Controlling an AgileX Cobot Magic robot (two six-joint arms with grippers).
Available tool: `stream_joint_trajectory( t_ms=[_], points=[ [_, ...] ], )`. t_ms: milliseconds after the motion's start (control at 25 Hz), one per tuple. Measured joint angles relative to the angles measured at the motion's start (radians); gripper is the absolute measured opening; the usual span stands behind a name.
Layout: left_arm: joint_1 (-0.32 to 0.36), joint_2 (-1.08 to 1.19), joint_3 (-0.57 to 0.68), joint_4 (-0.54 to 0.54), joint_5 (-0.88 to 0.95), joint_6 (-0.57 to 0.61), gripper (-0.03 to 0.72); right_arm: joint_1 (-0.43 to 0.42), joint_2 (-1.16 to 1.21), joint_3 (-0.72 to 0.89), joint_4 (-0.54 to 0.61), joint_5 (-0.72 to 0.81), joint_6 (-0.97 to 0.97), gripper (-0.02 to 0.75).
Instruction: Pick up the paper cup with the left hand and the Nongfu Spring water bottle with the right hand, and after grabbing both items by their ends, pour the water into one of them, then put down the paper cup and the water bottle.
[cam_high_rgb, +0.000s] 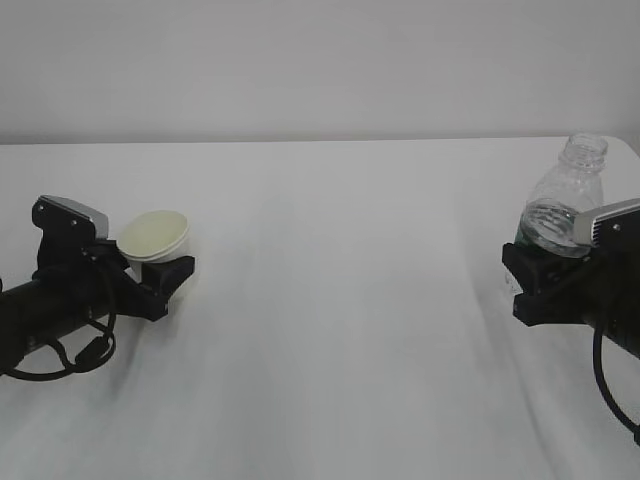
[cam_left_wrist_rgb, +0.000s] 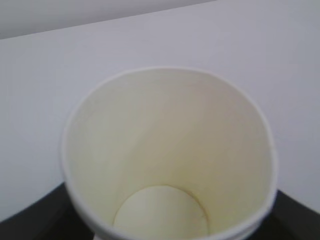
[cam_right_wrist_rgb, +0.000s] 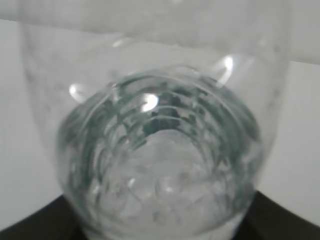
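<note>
on the left side, the left pincer (cam_high_rgb: 165, 275) sits low on the white tabletop (cam_high_rgb: 340, 330) with the paper cup (cam_high_rgb: 155, 237) between its jaws; the cup leans a little and its cream inside looks dry and empty in the left wrist view, but whether the jaws have clamped on it or only stand around it i cannot tell. on the other side, the right pincer (cam_high_rgb: 525, 280) is clamped on the lower part of the nongfu spring water bottle (cam_high_rgb: 565, 200), which stands upright with its capless neck on top and water showing in the body. the two sit well apart, each near its own edge of the tabletop. as i judge it, the bottle grasp is done and the cup grasp is at best just being made; lifting, bringing them together, pouring and setting both down are all left.
</note>
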Motion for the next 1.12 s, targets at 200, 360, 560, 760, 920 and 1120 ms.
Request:
stream_joint_trajectory(
  t_ms=[200,360,560,760,920,1120],
  points=[
    [0.0,0.0,0.0,0.026,-0.001,0.0,0.526,0.0,0.0,0.0,0.0,0.0,0.0,0.41],
    [0.0,0.0,0.0,0.034,-0.002,0.0,0.525,0.0,0.0,0.0,0.0,0.0,0.0,0.41],
    [0.0,0.0,0.0,0.038,-0.002,0.0,0.524,0.0,0.0,0.0,0.0,0.0,0.0,0.41],
    [0.0,0.0,0.0,0.057,-0.002,0.0,0.524,0.0,0.0,0.0,0.0,0.0,0.0,0.41],
    [-0.002,-0.023,0.0,0.088,0.0,-0.003,0.524,0.0,0.0,0.0,0.0,0.0,0.0,0.41],
    [-0.019,-0.038,0.0,0.099,0.0,-0.004,0.524,0.0,0.0,0.0,0.0,0.0,0.0,0.41]
  ],
)
